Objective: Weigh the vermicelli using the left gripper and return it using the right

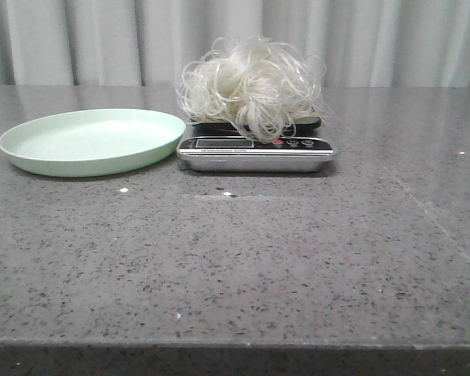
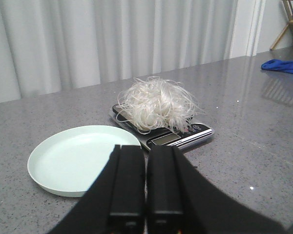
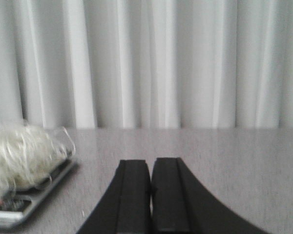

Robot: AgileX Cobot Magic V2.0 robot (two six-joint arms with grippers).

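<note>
The vermicelli (image 1: 252,84), a fluffy clump of thin white strands, sits on the kitchen scale (image 1: 255,148) at the back middle of the table. It also shows in the left wrist view (image 2: 156,103) and the right wrist view (image 3: 20,157). The pale green plate (image 1: 94,141) lies empty to the left of the scale. My left gripper (image 2: 146,148) is shut and empty, well short of the plate (image 2: 78,158) and scale (image 2: 178,139). My right gripper (image 3: 151,163) is shut and empty, to the right of the scale (image 3: 19,207). Neither gripper shows in the front view.
The grey speckled table (image 1: 235,258) runs to a white curtain (image 1: 376,39) at the back. A blue cloth (image 2: 284,66) lies far off on the table's right side, with a wooden rack (image 2: 290,22) behind it.
</note>
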